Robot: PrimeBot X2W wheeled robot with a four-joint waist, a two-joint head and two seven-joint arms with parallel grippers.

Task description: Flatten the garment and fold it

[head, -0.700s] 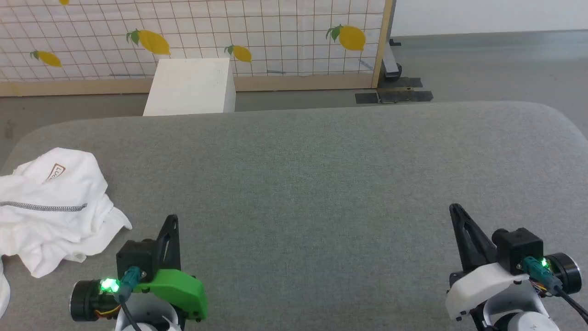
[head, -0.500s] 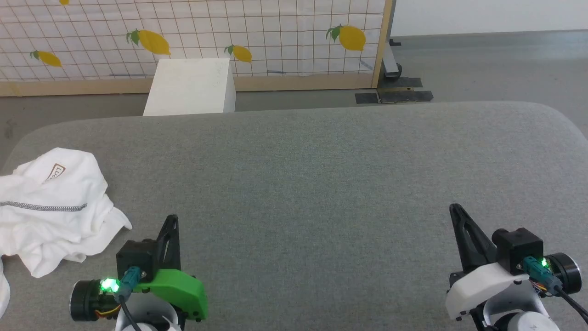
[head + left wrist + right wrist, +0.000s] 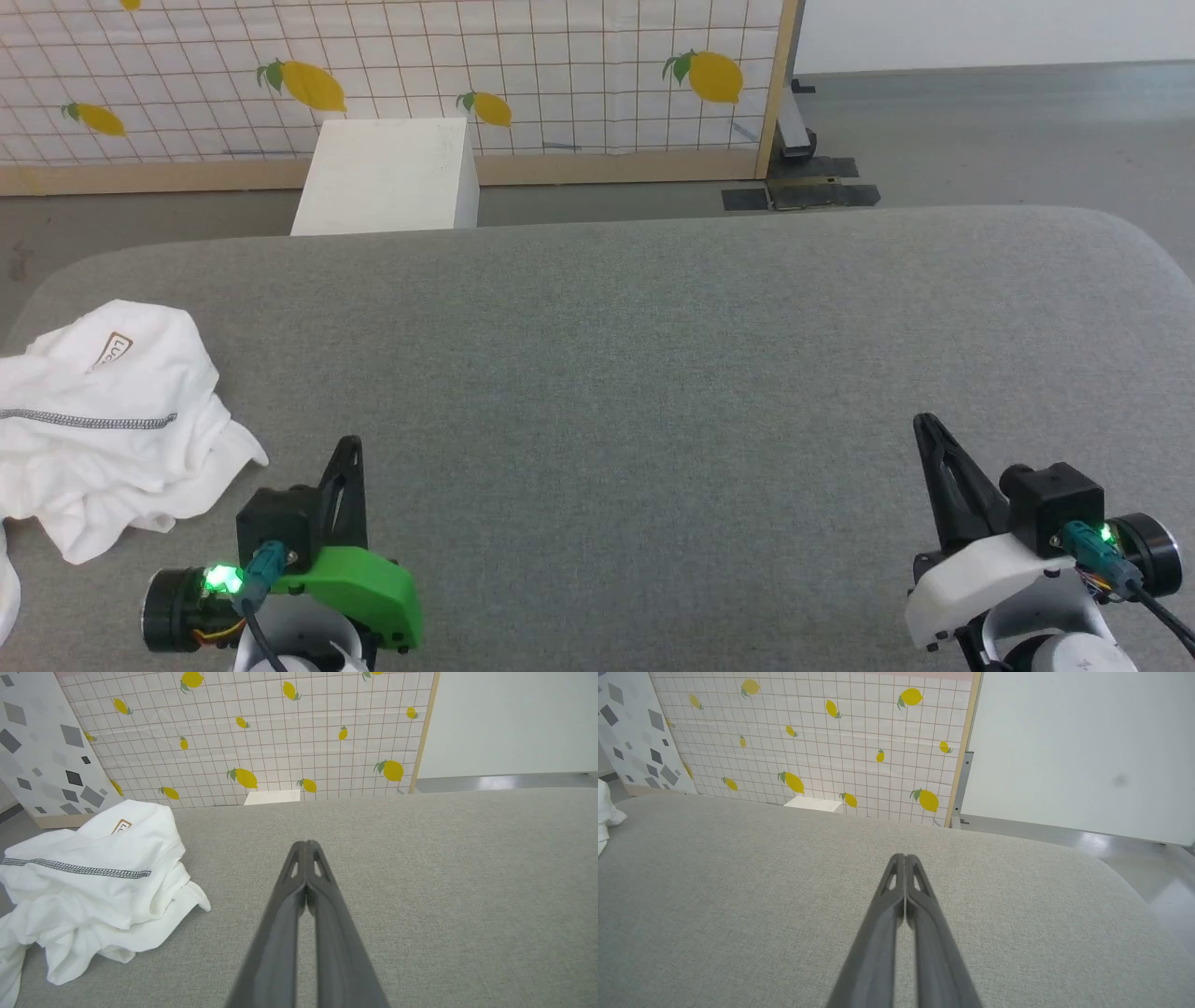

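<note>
Left end effector [image 3: 306, 843] and right end effector [image 3: 905, 857] pressed closed, empty; crumpled garment [image 3: 103, 439] cropped at left edge.

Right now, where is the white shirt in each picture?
Head view: shirt at the left edge, crumpled.
Left wrist view: shirt at the left, middle height.
Right wrist view: shirt just a sliver at the left edge.
Shared landmark: white box by the lemon wall.

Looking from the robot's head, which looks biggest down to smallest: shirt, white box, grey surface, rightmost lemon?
1. grey surface
2. white shirt, partly cut off at the picture's edge
3. white box, farther off, so true size unsure
4. lemon
</note>
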